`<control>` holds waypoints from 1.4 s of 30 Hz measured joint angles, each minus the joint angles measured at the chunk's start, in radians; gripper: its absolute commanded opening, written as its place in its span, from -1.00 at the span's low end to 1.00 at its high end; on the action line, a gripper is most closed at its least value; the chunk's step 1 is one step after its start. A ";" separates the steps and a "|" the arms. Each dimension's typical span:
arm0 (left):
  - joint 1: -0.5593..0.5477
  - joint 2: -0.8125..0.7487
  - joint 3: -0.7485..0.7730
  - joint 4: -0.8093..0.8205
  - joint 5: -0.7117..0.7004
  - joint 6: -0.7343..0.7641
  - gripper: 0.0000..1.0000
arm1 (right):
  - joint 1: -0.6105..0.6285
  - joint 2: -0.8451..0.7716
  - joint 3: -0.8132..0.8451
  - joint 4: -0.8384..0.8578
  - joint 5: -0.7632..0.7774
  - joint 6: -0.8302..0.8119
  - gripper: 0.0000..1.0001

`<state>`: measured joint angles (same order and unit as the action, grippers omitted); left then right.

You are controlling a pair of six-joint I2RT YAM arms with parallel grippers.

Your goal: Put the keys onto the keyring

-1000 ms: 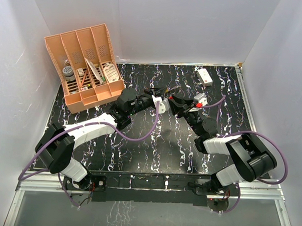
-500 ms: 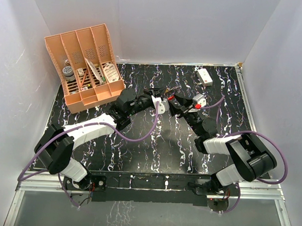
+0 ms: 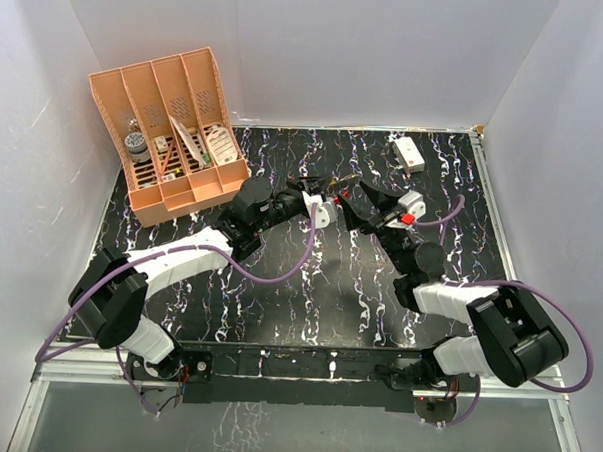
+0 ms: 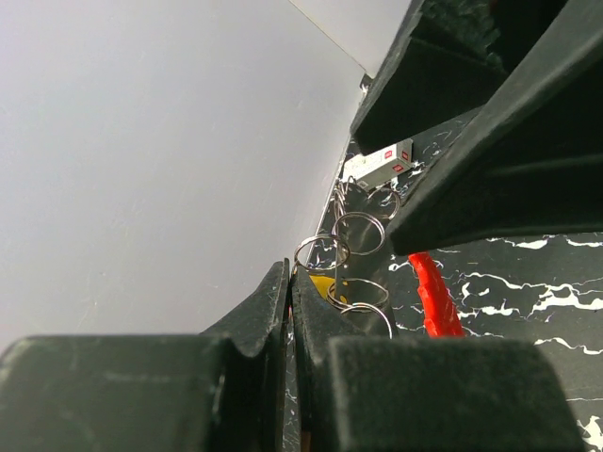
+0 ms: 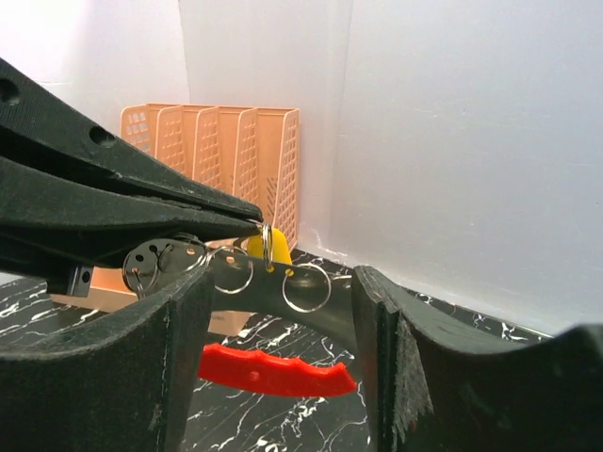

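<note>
My left gripper [image 4: 290, 278] is shut, its tips pinching a silver split ring [image 5: 267, 240] beside the yellow key head [image 5: 252, 247]. That ring and other silver rings [image 4: 358, 233] hang on a dark curved bar with holes. The red keyring band [image 5: 278, 369] curves just under the bar. My right gripper [image 5: 281, 282] is open, one finger on each side of the bar and the red band, touching neither. From above, the two grippers meet mid-table, left gripper [image 3: 326, 195] facing right gripper [image 3: 359, 200], with the keys [image 3: 340, 179] between them. The key blades are mostly hidden.
An orange file organizer [image 3: 176, 130] with small items stands at the back left, and shows behind the grippers as the orange organizer [image 5: 250, 160]. A white rectangular box [image 3: 409, 152] lies at the back right. Black marbled table [image 3: 309, 286], white walls all round.
My right gripper's jaws have spread apart, and its wrist has shifted a little to the right. The left arm has stayed put with its grip unchanged.
</note>
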<state>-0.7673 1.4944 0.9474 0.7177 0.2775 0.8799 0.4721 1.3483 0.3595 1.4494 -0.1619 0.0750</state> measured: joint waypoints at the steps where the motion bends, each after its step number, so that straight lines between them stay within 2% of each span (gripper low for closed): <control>1: 0.000 0.000 0.000 0.000 0.000 -0.001 -1.00 | 0.000 -0.013 -0.009 0.000 0.004 -0.002 0.00; 4: 0.000 0.000 0.000 0.000 0.000 -0.002 -1.00 | 0.000 -0.032 -0.027 0.000 0.009 -0.006 -0.23; 8: 0.000 0.000 0.000 0.000 0.001 -0.002 -1.00 | 0.000 -0.033 -0.027 0.000 0.008 -0.014 -0.32; 23: 0.000 0.000 -0.001 0.000 0.019 -0.006 -1.00 | 0.000 0.054 0.028 0.000 -0.032 -0.022 -0.30; 42: 0.000 -0.002 -0.009 0.000 0.023 -0.014 -1.00 | 0.000 0.103 0.079 0.001 -0.048 -0.016 -0.53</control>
<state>-0.7673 1.4929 0.9382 0.7181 0.3004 0.8661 0.4721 1.4517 0.4385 1.4502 -0.2100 0.0586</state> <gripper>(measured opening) 0.008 0.259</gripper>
